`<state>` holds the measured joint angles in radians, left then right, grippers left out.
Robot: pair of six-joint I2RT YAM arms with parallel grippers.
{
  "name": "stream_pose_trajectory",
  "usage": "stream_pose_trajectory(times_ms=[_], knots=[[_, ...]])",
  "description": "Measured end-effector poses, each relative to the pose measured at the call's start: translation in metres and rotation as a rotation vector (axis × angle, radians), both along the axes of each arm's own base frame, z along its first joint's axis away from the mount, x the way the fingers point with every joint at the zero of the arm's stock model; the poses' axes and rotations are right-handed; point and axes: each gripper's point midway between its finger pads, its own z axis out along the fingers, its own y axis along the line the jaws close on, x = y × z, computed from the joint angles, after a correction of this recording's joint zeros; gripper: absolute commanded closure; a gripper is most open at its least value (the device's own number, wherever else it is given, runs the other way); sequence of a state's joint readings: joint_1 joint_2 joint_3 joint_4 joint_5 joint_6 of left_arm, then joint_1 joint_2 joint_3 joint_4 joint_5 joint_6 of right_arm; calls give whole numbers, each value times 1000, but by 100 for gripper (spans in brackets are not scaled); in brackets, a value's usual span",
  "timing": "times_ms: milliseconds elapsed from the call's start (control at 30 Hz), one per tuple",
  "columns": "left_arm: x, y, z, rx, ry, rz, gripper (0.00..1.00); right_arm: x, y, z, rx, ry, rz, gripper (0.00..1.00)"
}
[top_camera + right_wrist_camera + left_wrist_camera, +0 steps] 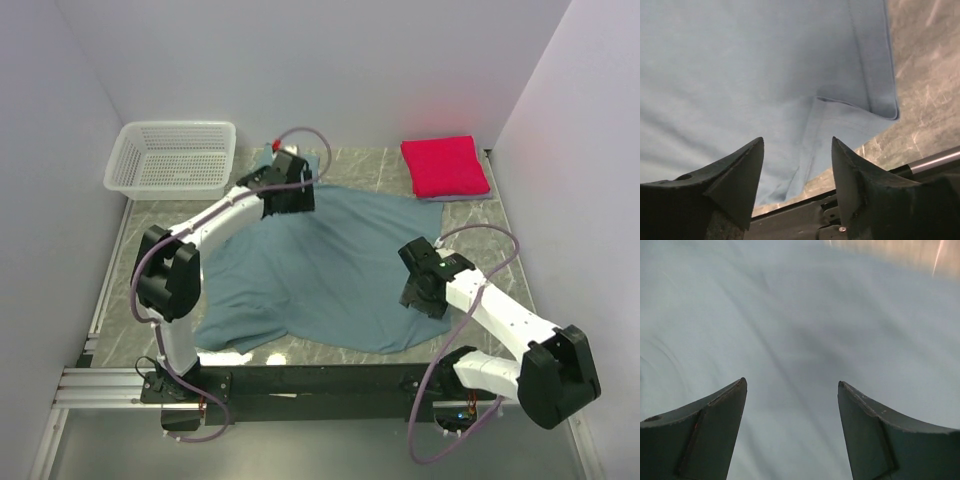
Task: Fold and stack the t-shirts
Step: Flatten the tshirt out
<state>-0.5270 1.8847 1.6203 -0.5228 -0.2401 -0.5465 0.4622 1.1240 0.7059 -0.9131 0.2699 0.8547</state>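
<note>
sprawling teal t-shirt (320, 270), hiding tabletop (380, 165), blurred close-up

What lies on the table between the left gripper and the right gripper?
Only the spread teal-blue t-shirt lies between the left gripper and the right gripper; the top view shows this.

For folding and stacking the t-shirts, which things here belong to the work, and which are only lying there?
Belong to the job:
- teal-blue t-shirt, spread out unfolded in the middle
- crimson-pink t-shirt, already folded, at the far right

Only lying about:
- white mesh basket, at the far left, touching neither shirt
</note>
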Motion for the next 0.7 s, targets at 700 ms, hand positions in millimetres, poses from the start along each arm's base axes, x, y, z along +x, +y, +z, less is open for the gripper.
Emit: stream_pose_trajectory(times_ms=[700], knots=[[-81,35,-61,92,142,-39,26,-10,-20,-33,-113,126,-54,77]])
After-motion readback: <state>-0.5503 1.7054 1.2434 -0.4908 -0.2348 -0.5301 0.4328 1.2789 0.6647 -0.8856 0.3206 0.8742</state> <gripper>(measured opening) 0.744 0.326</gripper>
